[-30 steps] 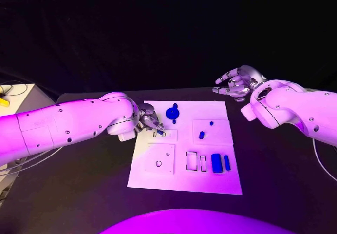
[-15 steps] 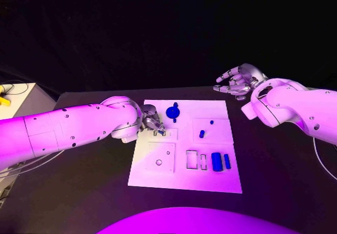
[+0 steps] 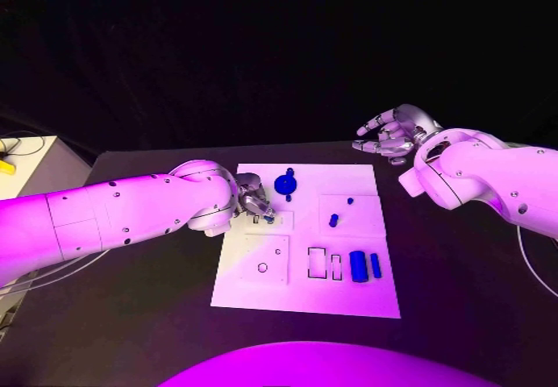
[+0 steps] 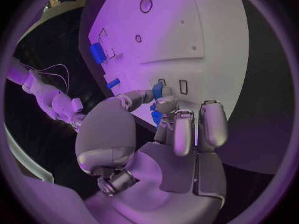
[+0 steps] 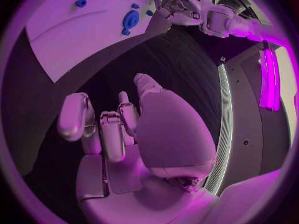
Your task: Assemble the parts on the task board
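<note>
Here the left hand (image 3: 251, 201) pinches a small blue part (image 4: 157, 89) over the task board (image 3: 349, 302), while the right hand (image 3: 393, 135) hovers empty, fingers loosely curled apart.

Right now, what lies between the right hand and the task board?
Nothing: in the head view only bare black table separates the right hand, hovering beyond the far right corner, from the task board.
</note>
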Tool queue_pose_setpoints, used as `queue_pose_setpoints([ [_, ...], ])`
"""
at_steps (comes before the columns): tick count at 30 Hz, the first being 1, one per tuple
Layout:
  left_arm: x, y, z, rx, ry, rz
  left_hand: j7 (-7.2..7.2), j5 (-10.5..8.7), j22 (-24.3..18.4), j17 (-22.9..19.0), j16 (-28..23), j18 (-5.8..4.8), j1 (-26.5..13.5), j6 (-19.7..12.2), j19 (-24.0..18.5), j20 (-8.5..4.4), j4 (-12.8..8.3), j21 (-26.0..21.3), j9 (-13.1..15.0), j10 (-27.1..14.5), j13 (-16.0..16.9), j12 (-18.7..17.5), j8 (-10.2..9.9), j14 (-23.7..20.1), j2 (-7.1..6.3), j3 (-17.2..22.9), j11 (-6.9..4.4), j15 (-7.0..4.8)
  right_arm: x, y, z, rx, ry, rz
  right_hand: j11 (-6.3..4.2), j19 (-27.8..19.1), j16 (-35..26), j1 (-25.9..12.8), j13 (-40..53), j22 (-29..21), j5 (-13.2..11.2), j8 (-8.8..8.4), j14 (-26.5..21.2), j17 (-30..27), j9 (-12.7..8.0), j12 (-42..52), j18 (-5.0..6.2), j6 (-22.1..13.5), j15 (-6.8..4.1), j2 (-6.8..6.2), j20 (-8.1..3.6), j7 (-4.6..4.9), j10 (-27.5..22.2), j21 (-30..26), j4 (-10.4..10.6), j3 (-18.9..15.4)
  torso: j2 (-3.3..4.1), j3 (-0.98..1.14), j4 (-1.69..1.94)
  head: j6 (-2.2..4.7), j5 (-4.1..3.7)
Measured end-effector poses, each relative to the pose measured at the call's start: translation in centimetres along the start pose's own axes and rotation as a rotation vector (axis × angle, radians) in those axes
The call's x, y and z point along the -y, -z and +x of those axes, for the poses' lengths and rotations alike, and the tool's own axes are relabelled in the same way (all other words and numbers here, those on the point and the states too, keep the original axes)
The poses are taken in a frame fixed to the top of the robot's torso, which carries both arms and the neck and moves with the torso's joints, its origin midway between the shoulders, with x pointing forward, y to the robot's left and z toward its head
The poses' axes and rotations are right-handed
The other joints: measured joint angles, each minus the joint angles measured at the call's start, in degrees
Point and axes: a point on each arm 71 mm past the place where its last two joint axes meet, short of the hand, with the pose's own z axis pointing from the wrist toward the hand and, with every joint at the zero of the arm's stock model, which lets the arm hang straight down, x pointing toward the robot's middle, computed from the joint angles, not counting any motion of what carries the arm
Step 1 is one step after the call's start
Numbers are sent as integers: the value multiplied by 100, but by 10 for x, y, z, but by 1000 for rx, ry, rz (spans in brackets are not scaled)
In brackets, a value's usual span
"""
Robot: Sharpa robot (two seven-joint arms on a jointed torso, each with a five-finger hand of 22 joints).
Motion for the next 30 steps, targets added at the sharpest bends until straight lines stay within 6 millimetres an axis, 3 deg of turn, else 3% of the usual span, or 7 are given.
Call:
queue_pose_setpoints([
  [15, 1, 1, 4, 11, -20, 8, 0, -7, 10, 0, 0, 0, 1, 0, 21, -21, 0, 0, -1, 6, -18, -1, -7, 0, 1, 0, 9, 0, 0, 1, 1, -2, 1, 0, 0, 0, 0, 0, 0, -1, 43, 0, 0, 0, 0, 0, 0, 0, 0, 0, 0, 0, 0, 0, 16, 16, -2, -3, 9, -71, -20],
  [30, 0, 1, 9, 41, -23, 14, 0, 7, 9, 0, 0, 0, 2, 0, 21, -21, 0, 0, 5, 6, -27, -5, 6, 21, 2, 0, 10, -20, 2, 2, 2, -5, 1, 3, 0, 0, 0, 0, -1, -1, 44, 0, 0, 4, 1, 0, 0, 0, 0, 0, 0, 0, 0, 0, 0, 32, -4, -6, 9, -95, -28],
])
